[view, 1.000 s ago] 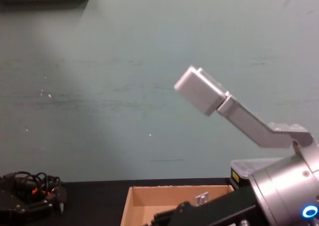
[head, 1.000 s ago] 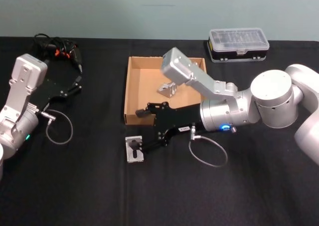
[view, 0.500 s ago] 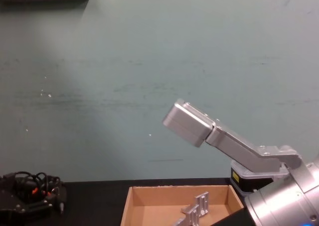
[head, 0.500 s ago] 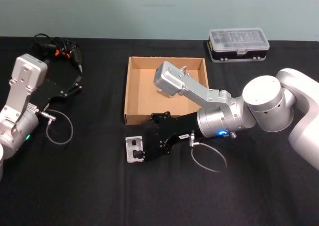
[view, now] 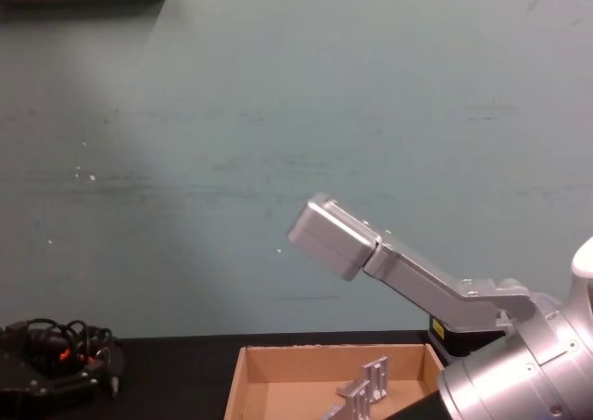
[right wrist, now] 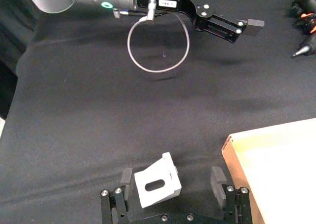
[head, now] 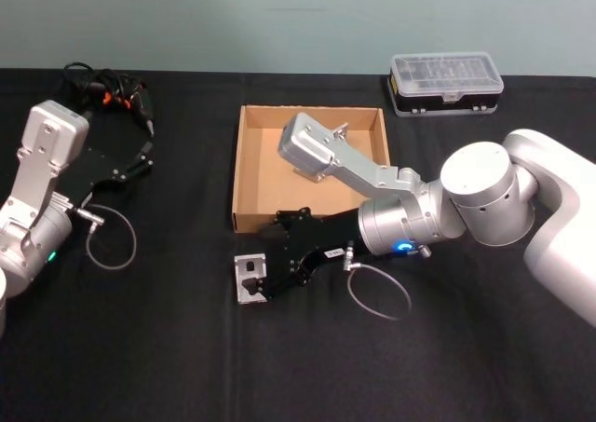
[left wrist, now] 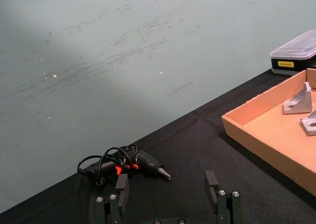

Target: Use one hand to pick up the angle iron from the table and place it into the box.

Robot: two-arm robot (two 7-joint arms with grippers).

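**Right gripper** [head: 261, 280]: long and black, carried on a silver-grey arm whose joint is marked by a blue ring [head: 402, 249]. It is found low in the centre of the head view, just below the box's lower left corner. The fingers are held spread. The angle iron is bracketed between them and is not pinched. In the right wrist view, at the bottom centre, the gripper [right wrist: 172, 180] is shown with one finger [right wrist: 127, 177] just beside the piece and the other kept apart from it.

**Angle iron** [head: 244, 287]: small, silver and slotted. It is seen resting on the table [head: 186, 347], outside the box and near its front wall. It is also shown at the lower centre of the right wrist view [right wrist: 157, 187].

**Box** [head: 240, 175]: shallow tan cardboard, placed at the upper centre of the head view. Silver brackets [left wrist: 298, 101] are held inside it. They are seen again at the bottom centre of the chest view [view: 366, 397], within the box [view: 306, 369].

**Left gripper** [head: 146, 156]: parked at the left of the head view, well apart from the box. Its fingers are shown spread at the bottom of the left wrist view [left wrist: 167, 189].

**Black case** [head: 445, 82]: clear-lidded, set at the upper right of the head view, beyond the box.

**Corded tool** [head: 107, 91]: laid at the upper left of the head view. It is also seen at the lower left of the left wrist view [left wrist: 129, 163].
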